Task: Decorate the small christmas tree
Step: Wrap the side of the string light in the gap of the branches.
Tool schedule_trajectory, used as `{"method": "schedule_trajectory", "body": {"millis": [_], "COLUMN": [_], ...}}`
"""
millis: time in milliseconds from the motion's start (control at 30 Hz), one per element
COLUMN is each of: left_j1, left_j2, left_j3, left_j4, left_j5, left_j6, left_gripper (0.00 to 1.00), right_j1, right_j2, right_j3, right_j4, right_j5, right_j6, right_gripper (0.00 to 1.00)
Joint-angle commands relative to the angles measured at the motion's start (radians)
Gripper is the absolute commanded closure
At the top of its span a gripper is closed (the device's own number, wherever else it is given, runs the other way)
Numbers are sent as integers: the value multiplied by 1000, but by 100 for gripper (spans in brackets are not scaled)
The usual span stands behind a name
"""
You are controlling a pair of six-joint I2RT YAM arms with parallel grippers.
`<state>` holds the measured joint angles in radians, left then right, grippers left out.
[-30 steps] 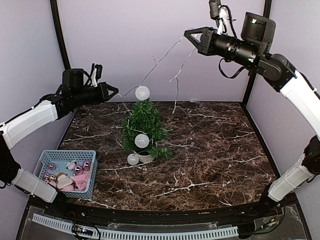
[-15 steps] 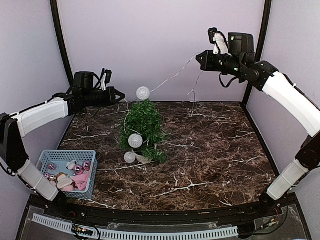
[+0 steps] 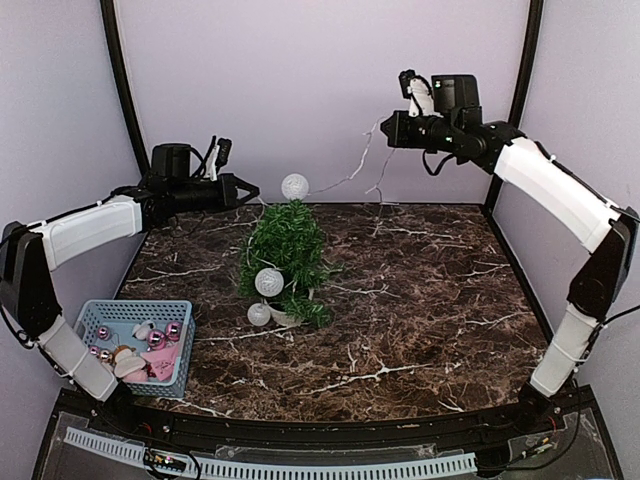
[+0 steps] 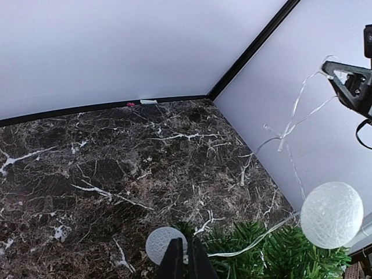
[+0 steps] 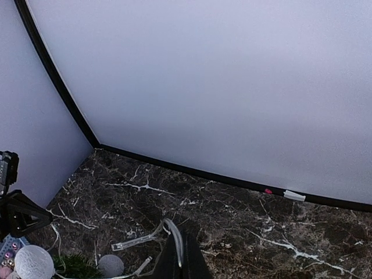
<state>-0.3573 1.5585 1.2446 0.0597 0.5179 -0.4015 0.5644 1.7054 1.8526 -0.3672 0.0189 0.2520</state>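
Left gripper and right gripper each pinch the ball garland, stretched above the tree. Draping step, I'd say. Next: lower it and wrap it round the tree.

The table is dark brown stone with thin white lines all over it. The small christmas tree stands in its white pot left of the middle. A blue basket sits in the lower left corner. A white ball is low by the pot; I cannot tell if it touches the table
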Motion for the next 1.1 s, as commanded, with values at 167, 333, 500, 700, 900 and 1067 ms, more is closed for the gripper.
{"method": "schedule_trajectory", "body": {"millis": [167,333,500,700,900,1067], "left_j1": [6,6,4,4,4,-91], "left_j2": [-33,-26,-11,-94,-237,-317], "left_j3": [23,24,21,6,-44,-87], "left_j4": [17,32,52,-18,-86,-164], "left_j5": [47,68,86,-24,-104,-137], "left_j6": [31,17,-7,77,142,191], "left_gripper": [100,100,100,51,25,16], "right_j1": [-3,-21,-30,-36,-50,-57], "right_j2": [58,120,252,247,274,316], "right_j3": [37,123,280,194,236,279], "right_j4": [-9,-46,-124,-49,-62,-87], "right_j5": [-35,-32,-68,-84,-95,-68], "right_j6": [-6,-43,-63,-36,-22,7], "right_gripper": [100,100,100,100,100,100]}}
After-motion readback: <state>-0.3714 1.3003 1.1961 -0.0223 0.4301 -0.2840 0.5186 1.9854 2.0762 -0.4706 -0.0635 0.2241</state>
